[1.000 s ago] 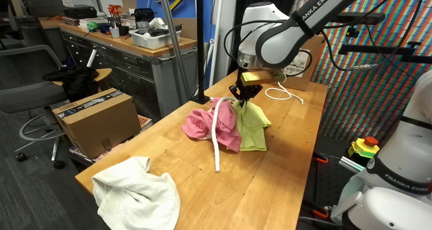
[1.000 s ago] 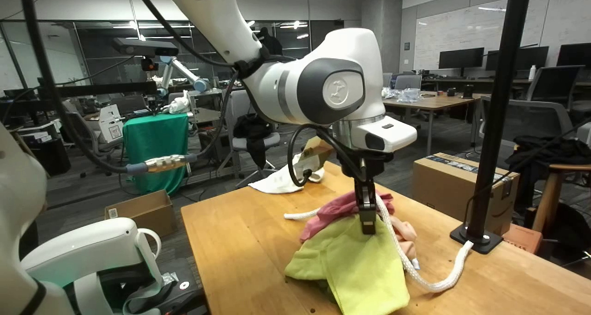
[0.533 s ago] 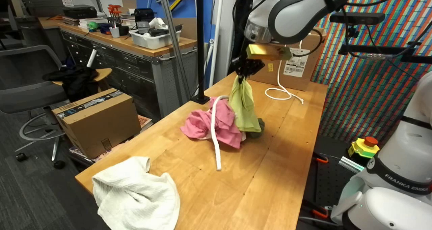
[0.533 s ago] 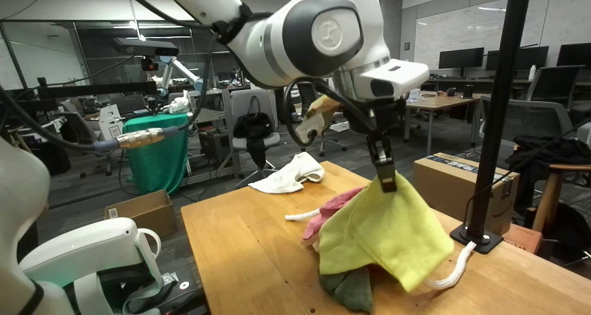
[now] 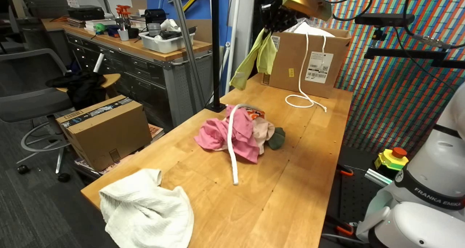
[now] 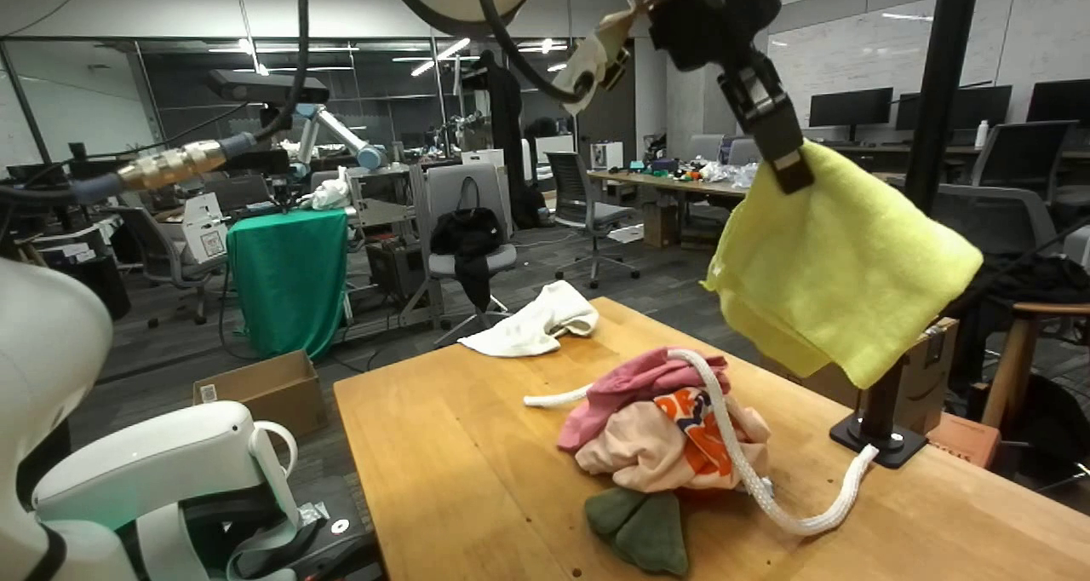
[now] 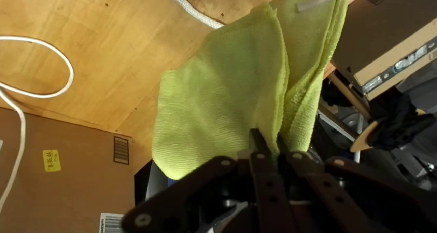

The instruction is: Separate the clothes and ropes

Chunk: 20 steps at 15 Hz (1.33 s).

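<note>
Yellow-green cloth hangs pinched in the end effector, lower edges well clear of the table

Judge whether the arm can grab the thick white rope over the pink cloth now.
Probably not yet: the jaws are shut on the yellow-green cloth. Freed, likely yes, since nothing covers the rope where it crosses the pink cloth.

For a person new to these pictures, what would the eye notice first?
Probably the yellow-green cloth, hanging in the air from the shut gripper. Next, the thick white rope draped across the pink cloth on the table; then the white cloth at its edge.
</note>
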Tool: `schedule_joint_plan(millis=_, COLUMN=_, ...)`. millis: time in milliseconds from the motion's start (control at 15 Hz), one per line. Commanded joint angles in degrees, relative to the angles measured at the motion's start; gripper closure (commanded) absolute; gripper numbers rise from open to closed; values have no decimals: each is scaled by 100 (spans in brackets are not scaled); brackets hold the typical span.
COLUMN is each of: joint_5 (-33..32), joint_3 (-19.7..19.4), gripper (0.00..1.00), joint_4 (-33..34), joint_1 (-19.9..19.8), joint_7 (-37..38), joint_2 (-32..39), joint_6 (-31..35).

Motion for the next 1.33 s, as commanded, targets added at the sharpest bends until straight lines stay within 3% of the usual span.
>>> schedule_joint_plan(millis=0, joint_5=-114, joint_3=275, gripper=94, joint_4=344, joint_1=-375, joint_7=227, joint_2=95, joint_6=114)
schedule_joint_plan(millis=267, joint_5=-217, joint_3=484, gripper=94, joint_4=753, joint_1=-589, joint_7=563, joint_2=404, joint_6=41)
schedule_joint_plan(millis=600, joint_5=-843, joint_3=617, gripper=94, joint_4=1442, joint_1=-789, joint_7=1482, joint_2=1032, joint_6=-187)
schedule_joint_plan(millis=1267, joint_5=-1929, joint_3=-104, gripper=94, joint_4=2645, joint_1=-525, joint_7=3079, joint_2=2332, joint_6=-741)
